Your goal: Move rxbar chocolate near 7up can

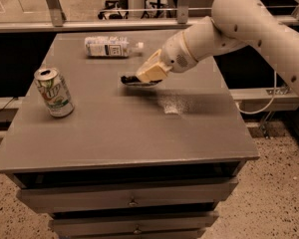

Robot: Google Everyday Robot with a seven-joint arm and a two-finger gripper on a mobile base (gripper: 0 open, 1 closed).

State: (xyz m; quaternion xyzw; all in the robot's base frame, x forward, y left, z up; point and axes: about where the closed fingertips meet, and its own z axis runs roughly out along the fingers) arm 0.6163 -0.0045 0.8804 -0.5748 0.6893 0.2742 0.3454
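Note:
The rxbar chocolate (131, 79), a flat dark bar, sits in the tips of my gripper (145, 75) over the middle of the grey table (139, 133), its left end sticking out. The gripper's pale fingers (152, 71) are shut on the bar's right end. The bar hangs just above the tabletop, with a shadow under it. The 7up can (54, 91) stands upright near the table's left edge, well to the left of the bar and a little nearer the front. My arm reaches in from the upper right.
A clear plastic bottle with a white label (109, 47) lies on its side at the back of the table, behind the gripper. Drawers (132, 200) sit below the tabletop. A metal railing (139, 9) runs behind the table.

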